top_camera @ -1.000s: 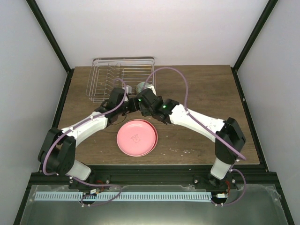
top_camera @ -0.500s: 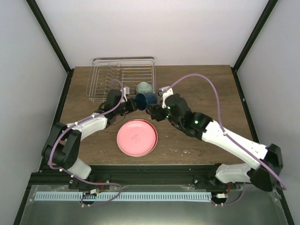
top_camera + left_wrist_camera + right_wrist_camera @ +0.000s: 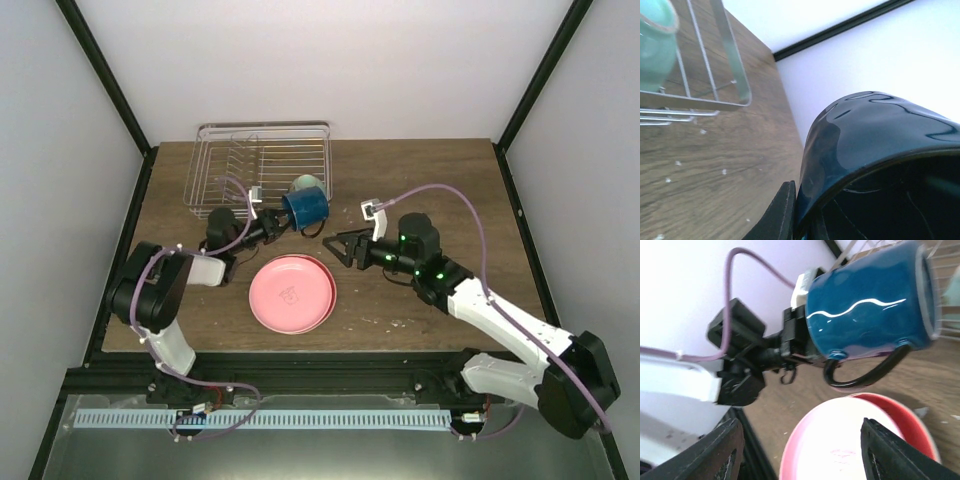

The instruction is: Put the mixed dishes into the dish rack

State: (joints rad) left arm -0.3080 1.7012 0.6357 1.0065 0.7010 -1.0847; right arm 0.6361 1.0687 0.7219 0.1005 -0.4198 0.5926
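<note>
Grip of left claw (image 3: pixel 279 222) on dark blue cup (image 3: pixel 306 206); right claw (image 3: pixel 333 250) wide apart

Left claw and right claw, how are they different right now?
The left claw is shut on the dark blue cup; the right claw is open and empty. The left claw is by the dish rack; the right claw is near the pink plate. Both face the cup.
</note>
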